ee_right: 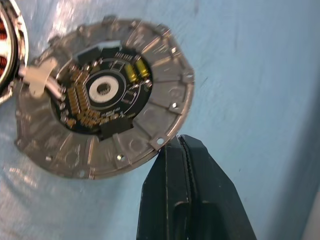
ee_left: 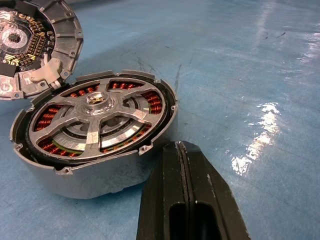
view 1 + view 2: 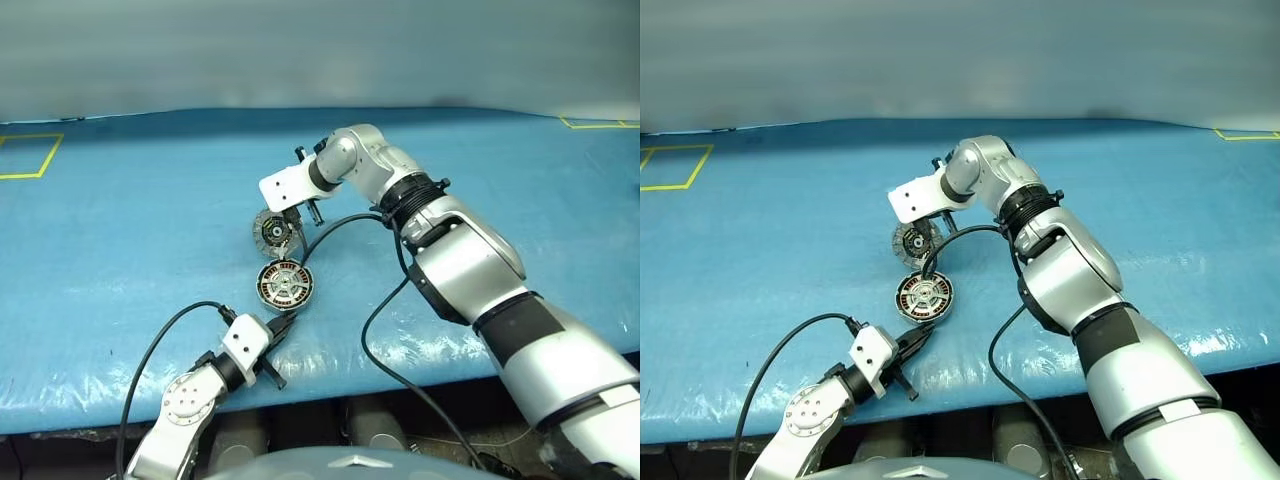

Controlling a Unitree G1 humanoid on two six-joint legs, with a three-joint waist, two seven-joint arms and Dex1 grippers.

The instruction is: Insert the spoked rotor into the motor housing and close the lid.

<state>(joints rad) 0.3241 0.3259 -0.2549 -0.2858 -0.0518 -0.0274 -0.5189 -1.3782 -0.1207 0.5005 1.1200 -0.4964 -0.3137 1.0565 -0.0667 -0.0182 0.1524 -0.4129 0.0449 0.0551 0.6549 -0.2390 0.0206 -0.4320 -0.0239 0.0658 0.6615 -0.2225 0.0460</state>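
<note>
The motor housing [image 3: 285, 286] lies on the blue table, and the spoked rotor [image 2: 117, 112] sits inside it, its silvery spokes over the copper windings. The lid [image 3: 269, 230] is joined to the housing's far edge and stands open, tilted up, its inner face with a dark circuit board showing. My right gripper [image 1: 179, 142] is shut, its tips against the lid's rim [image 1: 165, 112]. My left gripper [image 2: 181, 147] is shut too and rests just in front of the housing, holding nothing.
Black cables [image 3: 375, 330] trail from both wrists across the table. The table's front edge [image 3: 330, 385] runs close behind the left gripper. Yellow tape marks [image 3: 30, 155] lie at the far left and far right corners.
</note>
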